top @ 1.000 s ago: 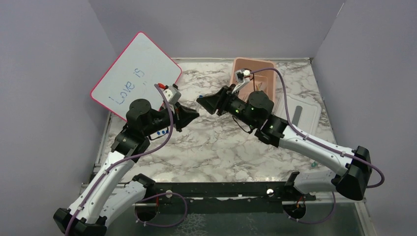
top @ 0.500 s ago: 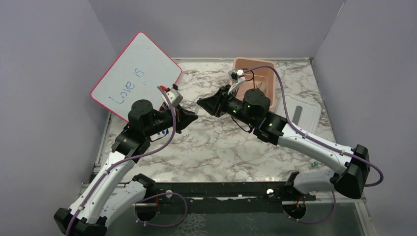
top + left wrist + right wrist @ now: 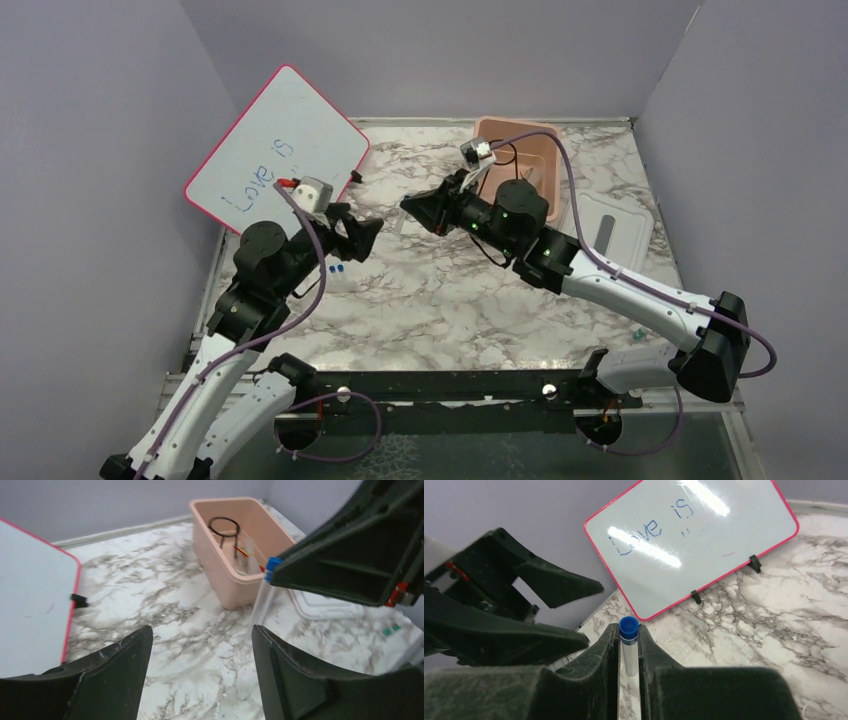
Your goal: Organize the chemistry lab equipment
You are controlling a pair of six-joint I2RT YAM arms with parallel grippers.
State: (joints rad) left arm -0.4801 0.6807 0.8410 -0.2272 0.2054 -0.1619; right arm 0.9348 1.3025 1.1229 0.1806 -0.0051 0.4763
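My right gripper [image 3: 628, 630] is shut on a clear tube [image 3: 629, 655] with a blue cap [image 3: 629, 626], held above the table's middle [image 3: 415, 208]. The left wrist view shows the same tube [image 3: 262, 597] hanging from the right gripper's fingers [image 3: 350, 555]. My left gripper [image 3: 197, 635] stands open and holds nothing, a short way to the left of the tube [image 3: 362, 232]. Inside the pink tub [image 3: 220, 555] are a black wire ring stand [image 3: 225, 527] and a red-yellow rod [image 3: 241, 551]. Two tiny blue-capped vials [image 3: 335, 268] lie on the marble below the left gripper.
A pink-rimmed whiteboard [image 3: 275, 150] leans at the back left. The tub's white lid [image 3: 620, 230] lies to the right of the tub [image 3: 515, 130]. A small teal item [image 3: 637, 334] sits near the right arm's base. Purple walls enclose the table.
The left gripper opened and drew back to the left, away from the right gripper. The right gripper closed on the tube and stayed roughly in place.
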